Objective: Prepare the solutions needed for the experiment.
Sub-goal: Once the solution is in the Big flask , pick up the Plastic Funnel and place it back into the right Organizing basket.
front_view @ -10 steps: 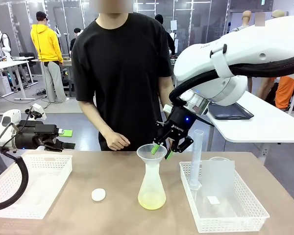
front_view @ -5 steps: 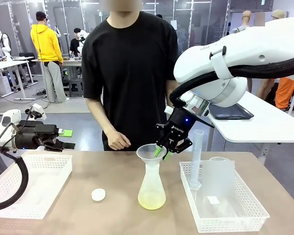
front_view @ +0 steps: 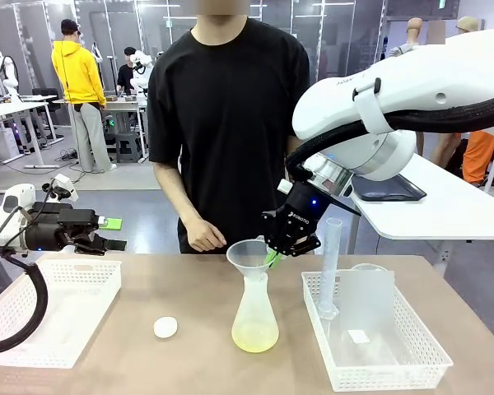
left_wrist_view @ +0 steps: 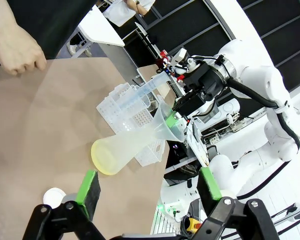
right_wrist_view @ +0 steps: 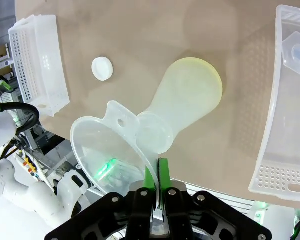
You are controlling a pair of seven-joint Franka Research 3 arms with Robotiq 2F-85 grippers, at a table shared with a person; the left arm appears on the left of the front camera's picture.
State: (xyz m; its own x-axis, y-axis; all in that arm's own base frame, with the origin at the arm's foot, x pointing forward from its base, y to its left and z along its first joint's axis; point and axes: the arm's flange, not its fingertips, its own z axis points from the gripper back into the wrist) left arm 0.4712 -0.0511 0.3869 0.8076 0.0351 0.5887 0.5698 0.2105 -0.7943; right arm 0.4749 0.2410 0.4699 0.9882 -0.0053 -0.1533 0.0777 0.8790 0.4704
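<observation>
Funnel (front_view: 249,253) rim pinched between right fingers (right_wrist_view: 163,176); bare table (front_view: 202,300) beside flask (front_view: 255,317).

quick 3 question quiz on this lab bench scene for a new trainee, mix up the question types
1. True or false: the right gripper is shut on the funnel rim.
2. Where is the pale yellow solution? A) bottom of the flask B) measuring cylinder C) left basket
3. Fill in: the left gripper has its jaws ____.
Key: 1 true; 2 A; 3 open
</observation>
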